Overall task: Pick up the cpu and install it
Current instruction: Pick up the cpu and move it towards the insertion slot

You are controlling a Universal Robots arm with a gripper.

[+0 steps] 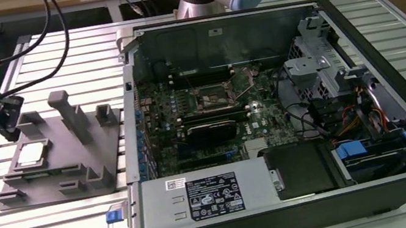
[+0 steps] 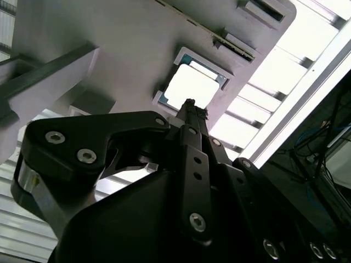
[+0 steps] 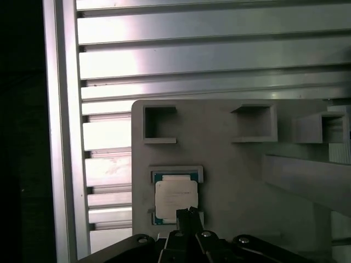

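The gripper hangs over the grey fixture, its fingers drawn narrowly together and holding nothing. Just past its tips the cpu lies flat in a shallow square pocket of the fixture, on the side away from the open computer case. The case stands just beside the fixture.
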